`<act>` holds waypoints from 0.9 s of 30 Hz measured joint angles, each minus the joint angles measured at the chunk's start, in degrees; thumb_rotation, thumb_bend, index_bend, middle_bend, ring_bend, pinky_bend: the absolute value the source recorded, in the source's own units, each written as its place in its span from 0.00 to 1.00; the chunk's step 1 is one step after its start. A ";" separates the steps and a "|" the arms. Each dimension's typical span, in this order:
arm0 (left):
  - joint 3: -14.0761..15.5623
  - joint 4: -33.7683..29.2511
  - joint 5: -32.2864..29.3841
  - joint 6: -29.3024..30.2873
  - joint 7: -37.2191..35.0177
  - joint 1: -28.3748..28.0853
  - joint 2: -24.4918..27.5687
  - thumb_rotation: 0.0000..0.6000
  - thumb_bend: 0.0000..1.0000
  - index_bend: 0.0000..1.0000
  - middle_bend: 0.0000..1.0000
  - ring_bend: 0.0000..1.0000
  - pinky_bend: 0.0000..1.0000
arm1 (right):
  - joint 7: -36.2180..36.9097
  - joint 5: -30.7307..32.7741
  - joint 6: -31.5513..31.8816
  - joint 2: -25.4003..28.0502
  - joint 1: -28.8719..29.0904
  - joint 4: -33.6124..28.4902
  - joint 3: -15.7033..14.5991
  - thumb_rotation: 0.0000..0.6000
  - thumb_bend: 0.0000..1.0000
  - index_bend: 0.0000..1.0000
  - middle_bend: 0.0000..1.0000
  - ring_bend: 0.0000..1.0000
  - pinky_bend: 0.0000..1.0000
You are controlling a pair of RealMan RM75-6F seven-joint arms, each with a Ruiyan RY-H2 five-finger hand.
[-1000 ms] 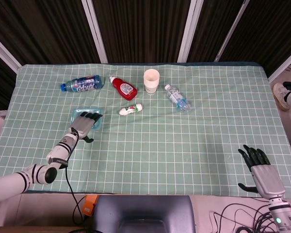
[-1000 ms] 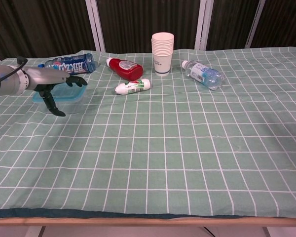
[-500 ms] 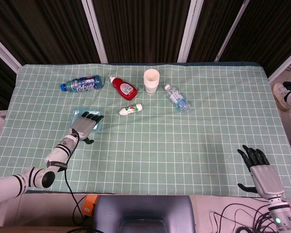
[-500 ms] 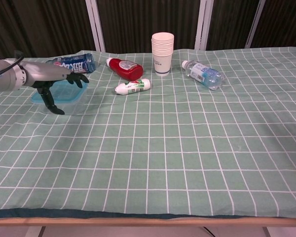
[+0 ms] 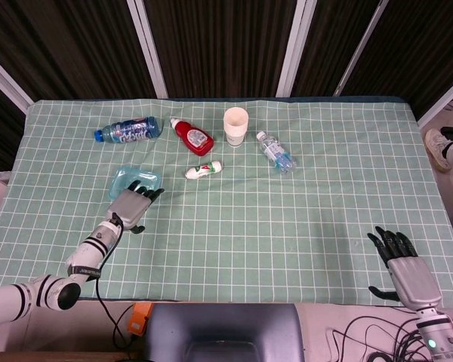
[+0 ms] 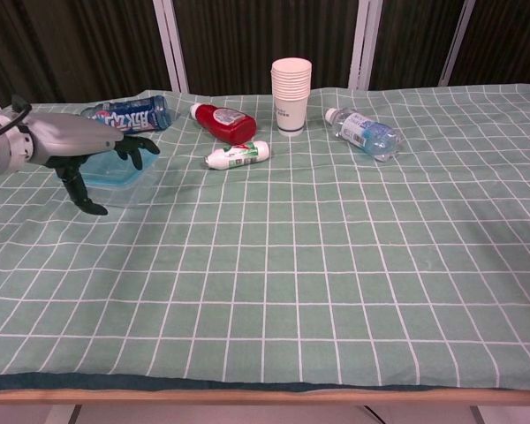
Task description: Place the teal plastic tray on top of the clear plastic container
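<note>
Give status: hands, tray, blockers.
Left robot hand over teal tray, fingers spread, grip unconfirmed. Right robot hand open, idle at near table edge. Tray on cloth, by blue-label bottle. Nothing blocking.

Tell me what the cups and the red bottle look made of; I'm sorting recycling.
The cups look like matte white paper: dull surface, rolled rims, nested in a stack. The red bottle looks like glossy plastic, since light glints off its side.
</note>
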 measured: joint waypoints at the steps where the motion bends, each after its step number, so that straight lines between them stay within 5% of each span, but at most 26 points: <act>1: -0.05 -0.16 0.06 0.20 0.11 0.07 0.10 1.00 0.21 0.00 0.19 0.16 0.10 | -0.02 0.02 -0.02 -0.02 0.01 0.00 0.00 1.00 0.07 0.00 0.00 0.00 0.00; 27: 0.28 -0.75 0.29 -0.85 0.84 2.04 0.76 1.00 0.21 0.00 0.19 0.17 0.10 | -0.39 0.53 -0.27 -0.13 0.15 -0.06 0.13 1.00 0.07 0.00 0.00 0.00 0.00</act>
